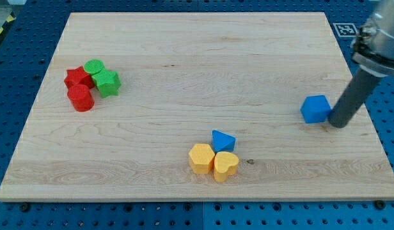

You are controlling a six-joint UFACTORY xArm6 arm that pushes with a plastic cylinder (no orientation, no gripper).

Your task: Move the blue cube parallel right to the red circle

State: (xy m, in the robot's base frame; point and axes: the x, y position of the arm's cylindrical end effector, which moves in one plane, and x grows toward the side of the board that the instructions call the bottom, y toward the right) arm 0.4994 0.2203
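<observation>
The blue cube [315, 108] sits on the wooden board at the view's right. My tip [338, 124] rests just to the cube's right, touching or nearly touching its right side. The red circle [80, 98], a short red cylinder, stands at the view's left, far from the cube. It is at about the same height in the view as the cube, slightly higher.
A red star [77, 78], a green cylinder [93, 66] and a green star [107, 82] crowd the red circle at the left. A blue triangle [222, 140], a yellow hexagon [201, 158] and a yellow heart [226, 165] cluster at the bottom middle. The wooden board [197, 57] lies on a blue perforated base.
</observation>
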